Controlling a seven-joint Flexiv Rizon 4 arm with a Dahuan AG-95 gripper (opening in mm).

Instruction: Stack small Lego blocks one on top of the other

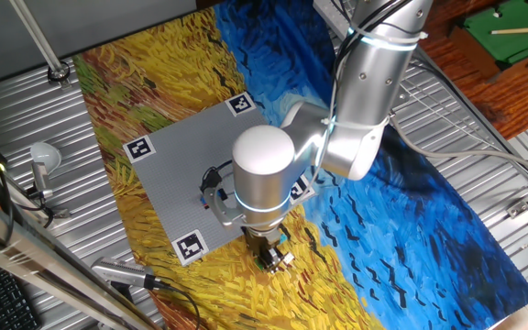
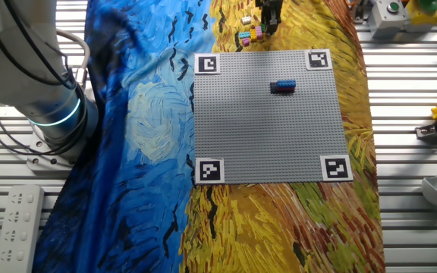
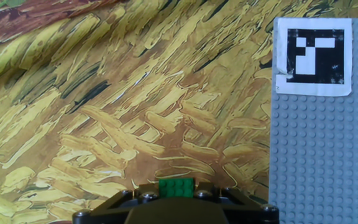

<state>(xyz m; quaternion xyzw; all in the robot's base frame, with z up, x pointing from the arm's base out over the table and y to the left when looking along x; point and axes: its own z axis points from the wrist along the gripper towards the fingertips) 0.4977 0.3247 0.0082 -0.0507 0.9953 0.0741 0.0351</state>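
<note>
In the hand view, a green Lego block (image 3: 176, 185) is seen at the bottom edge, between the fingertips of the hand (image 3: 176, 198). The hand appears closed to the width of that block and holding it, down at the painted cloth (image 3: 104, 112) that covers the desk.

The step in hand is judged to be the grasp of the green block at the table. The next move calls for the block to be brought over the grey baseplate (image 2: 271, 136), aligned stud to stud above the blue block (image 2: 283, 84) resting on a red block (image 2: 282, 89), and pressed straight down.

One stack of two blocks is counted on the baseplate. Beyond its far edge, a loose cluster (image 2: 250, 35) of roughly six small blocks is seen; an exact count cannot be given. Four corner tags are counted on the baseplate.
</note>
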